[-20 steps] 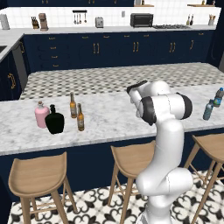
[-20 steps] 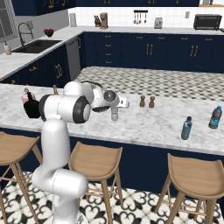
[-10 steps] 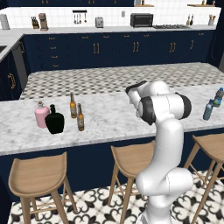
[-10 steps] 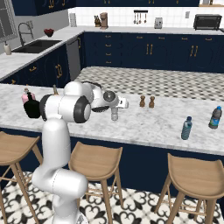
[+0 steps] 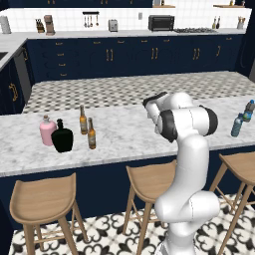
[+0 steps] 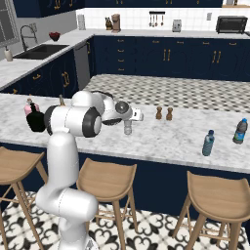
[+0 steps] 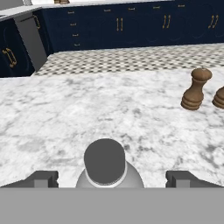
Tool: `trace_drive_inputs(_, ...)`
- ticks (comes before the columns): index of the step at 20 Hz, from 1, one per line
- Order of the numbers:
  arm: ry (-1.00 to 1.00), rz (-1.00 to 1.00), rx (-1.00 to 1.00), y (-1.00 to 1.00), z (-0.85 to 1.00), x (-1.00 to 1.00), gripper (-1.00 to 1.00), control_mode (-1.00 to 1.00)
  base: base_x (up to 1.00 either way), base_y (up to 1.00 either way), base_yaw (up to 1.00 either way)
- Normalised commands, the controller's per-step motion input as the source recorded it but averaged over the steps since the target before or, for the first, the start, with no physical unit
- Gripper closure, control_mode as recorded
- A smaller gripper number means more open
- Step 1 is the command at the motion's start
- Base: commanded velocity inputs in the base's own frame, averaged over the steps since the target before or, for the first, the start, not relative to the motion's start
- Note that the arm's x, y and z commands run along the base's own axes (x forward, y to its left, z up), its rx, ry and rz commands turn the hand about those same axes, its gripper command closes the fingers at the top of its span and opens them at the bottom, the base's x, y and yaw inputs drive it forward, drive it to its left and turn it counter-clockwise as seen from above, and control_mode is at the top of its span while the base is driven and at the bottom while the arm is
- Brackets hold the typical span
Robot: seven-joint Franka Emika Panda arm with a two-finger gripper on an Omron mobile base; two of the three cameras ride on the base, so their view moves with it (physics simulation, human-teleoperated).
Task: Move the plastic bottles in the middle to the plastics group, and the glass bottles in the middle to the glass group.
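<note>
The step in hand is the pick-up of the small pale grey see-through plastic bottle (image 6: 128, 127), which stands upright near the middle of the white marbled surface (image 6: 166, 139). In the right base view the two-finger hand (image 6: 131, 115) sits just above and around the bottle's top. In the hand view the bottle's dark grey cap (image 7: 104, 162) lies at six o'clock, centred between the two fingertips (image 7: 41, 178), which stand wide apart with clear gaps to either side of the bottle. So the hand is spread and grips nothing yet.

Two brown wooden pepper mills (image 7: 195, 89) stand at about two o'clock from the cap in the hand view, well apart from it.

The destination, judging from the task, is the pair of small blue-tinted clear bottles with blue caps (image 6: 209, 142) far off at the bottle's three o'clock in the right base view. The glass items are at the other end: a squat pink bottle, a squat black round-bodied bottle (image 5: 62, 136) touching or just beside it, and two slim brown beer bottles (image 5: 91, 134) near them.

The next move likely calls for bringing the fingers together on the bottle's neck or shoulder, squarely, since the light bottle could tip, then a lift clear of the mills before carrying it toward the blue-capped pair.
</note>
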Motion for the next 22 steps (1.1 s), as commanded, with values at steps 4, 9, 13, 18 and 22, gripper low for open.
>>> trace_drive_inputs(4,0.00,0.00,0.00,0.00,0.00,0.00,1.00,-1.00,0.00,0.00,0.00)
trace_drive_inputs(9,0.00,0.00,0.00,0.00,0.00,0.00,1.00,-1.00,0.00,0.00,0.00)
trace_drive_inputs(13,0.00,0.00,0.00,-0.01,0.03,-0.06,1.00,-1.00,0.00,0.00,0.00)
trace_drive_inputs(18,0.00,-0.07,0.00,-0.24,0.52,-0.13,1.00,-1.00,0.00,0.00,0.00)
trace_drive_inputs(22,0.01,-0.11,0.00,-0.58,0.44,-0.27,1.00,-1.00,0.00,0.00,0.00)
